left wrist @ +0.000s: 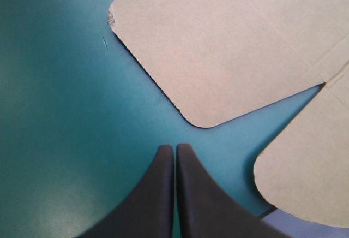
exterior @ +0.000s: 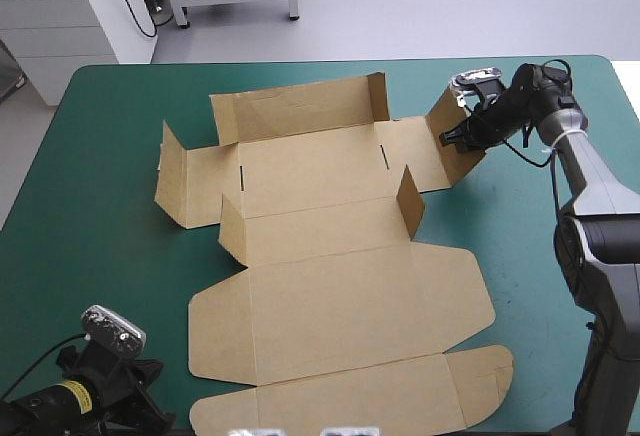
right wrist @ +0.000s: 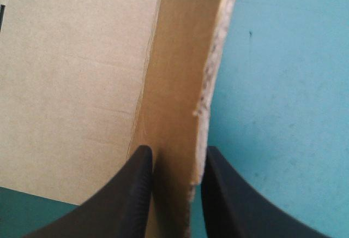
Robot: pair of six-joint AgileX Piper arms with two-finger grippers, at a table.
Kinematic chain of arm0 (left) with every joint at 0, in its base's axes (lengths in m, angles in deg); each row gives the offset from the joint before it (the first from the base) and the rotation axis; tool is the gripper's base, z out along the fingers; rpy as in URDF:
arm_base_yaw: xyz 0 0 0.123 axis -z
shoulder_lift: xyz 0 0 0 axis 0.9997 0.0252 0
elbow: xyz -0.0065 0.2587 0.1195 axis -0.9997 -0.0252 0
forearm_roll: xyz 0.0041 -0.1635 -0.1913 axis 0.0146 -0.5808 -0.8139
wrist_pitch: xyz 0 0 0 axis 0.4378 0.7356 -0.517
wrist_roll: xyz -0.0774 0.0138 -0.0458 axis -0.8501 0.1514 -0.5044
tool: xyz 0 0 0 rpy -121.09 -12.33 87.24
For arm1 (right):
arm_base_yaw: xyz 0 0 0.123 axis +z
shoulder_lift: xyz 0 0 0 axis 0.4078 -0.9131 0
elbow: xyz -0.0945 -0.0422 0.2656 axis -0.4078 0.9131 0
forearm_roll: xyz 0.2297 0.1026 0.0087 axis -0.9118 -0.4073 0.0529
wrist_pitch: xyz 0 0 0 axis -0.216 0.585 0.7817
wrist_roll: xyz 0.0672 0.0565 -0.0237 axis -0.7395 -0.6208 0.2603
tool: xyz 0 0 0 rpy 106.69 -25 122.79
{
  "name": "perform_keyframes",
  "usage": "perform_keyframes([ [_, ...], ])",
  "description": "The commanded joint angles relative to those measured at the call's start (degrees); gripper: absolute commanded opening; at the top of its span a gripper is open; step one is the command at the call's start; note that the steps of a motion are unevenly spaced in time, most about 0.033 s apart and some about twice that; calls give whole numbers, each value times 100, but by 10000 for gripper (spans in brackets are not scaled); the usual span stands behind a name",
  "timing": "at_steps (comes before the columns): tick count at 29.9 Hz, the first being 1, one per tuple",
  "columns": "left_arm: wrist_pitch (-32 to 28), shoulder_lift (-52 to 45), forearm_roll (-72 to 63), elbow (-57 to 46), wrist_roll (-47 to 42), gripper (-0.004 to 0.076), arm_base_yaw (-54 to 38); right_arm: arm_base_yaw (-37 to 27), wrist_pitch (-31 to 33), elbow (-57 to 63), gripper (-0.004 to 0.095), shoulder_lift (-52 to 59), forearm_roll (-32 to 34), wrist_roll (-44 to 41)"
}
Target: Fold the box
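Observation:
The brown box (exterior: 340, 296) lies as a cut sheet on the table, its lid and front flaps flat. The far wall (exterior: 300, 106), a left flap (exterior: 172, 171) and two inner flaps stand raised. My right gripper (exterior: 455, 138) is at the sheet's far right end, closing on the raised end flap (exterior: 447, 128). In the right wrist view the flap's edge (right wrist: 180, 74) stands between my black fingers (right wrist: 175, 161). My left gripper (exterior: 155, 411) rests low at the near left corner, shut and holding nothing. Just ahead of its tips (left wrist: 174, 149) lie two rounded flaps (left wrist: 229, 47) (left wrist: 311, 167).
The teal-green cover (exterior: 100, 206) shows in a wide strip left of the box and a narrower one to its right (exterior: 530, 256). The near flap's rounded corner (exterior: 495, 371) reaches toward the table's near right side.

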State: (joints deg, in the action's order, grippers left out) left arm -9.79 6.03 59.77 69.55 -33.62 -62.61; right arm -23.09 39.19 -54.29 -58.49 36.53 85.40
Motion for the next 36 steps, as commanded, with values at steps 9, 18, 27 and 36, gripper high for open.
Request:
perform_keyframes([
  [9, -250, 54, -51, 144, -7, -8, 16, 36, -201, -229, -20, 333, -108, 523],
  [18, -250, 54, -51, 144, -7, -8, 16, 639, -225, -1157, -19, 333, 498, 1562],
  [27, -250, 54, -51, 144, -7, -8, 16, 1421, -234, -1786, -20, 333, 1250, 2414],
  [36, -250, 54, -51, 144, -7, -8, 16, 1945, -219, -1786, -20, 333, 1499, 3266],
])
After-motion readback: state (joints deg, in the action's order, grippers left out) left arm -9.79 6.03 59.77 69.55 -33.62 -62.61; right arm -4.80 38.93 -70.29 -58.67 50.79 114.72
